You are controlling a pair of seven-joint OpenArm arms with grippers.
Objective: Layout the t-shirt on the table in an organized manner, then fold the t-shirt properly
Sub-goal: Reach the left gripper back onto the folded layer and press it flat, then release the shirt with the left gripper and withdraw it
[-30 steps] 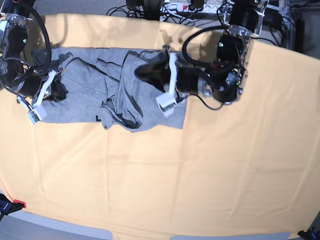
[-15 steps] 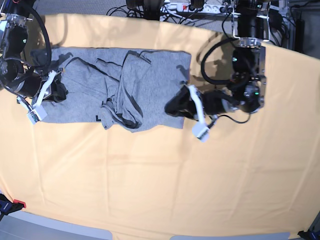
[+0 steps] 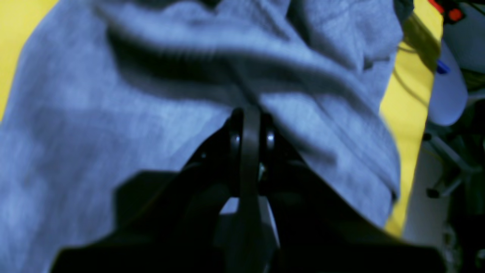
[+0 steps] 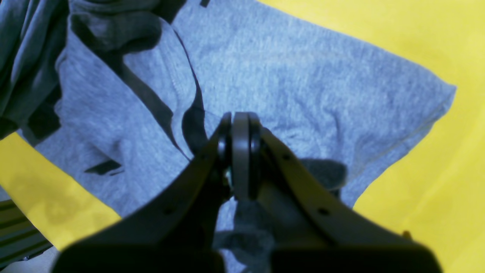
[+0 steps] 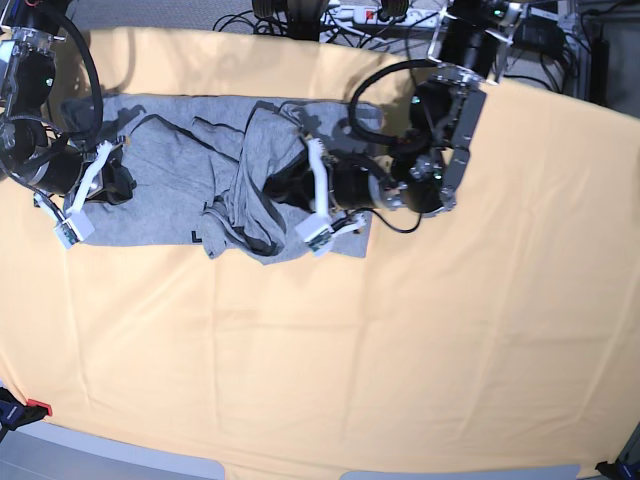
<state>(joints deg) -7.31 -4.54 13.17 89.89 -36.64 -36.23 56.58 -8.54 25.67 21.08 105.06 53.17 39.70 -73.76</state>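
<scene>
The grey t-shirt (image 5: 180,170) lies crumpled at the table's (image 5: 400,350) far left, with a bunched fold down its middle. My left gripper (image 5: 277,186) is shut and reaches over the shirt's right half. In the left wrist view its tips (image 3: 248,115) hang above a raised fold of the t-shirt (image 3: 113,94); no cloth shows between them. My right gripper (image 5: 120,187) is shut over the shirt's left end. The right wrist view shows its pads (image 4: 240,121) pressed together above flat fabric of the t-shirt (image 4: 303,83), near a bit of black lettering (image 4: 102,167).
Cables and a power strip (image 5: 370,12) run behind the table's far edge. A red-tipped object (image 5: 35,408) sits at the near left corner. Grey equipment (image 3: 451,91) stands beyond the yellow cloth (image 3: 401,113) in the left wrist view.
My left arm swung off the shirt to its right, then came back left over the shirt's right half, shut all along. The right arm has not moved.
</scene>
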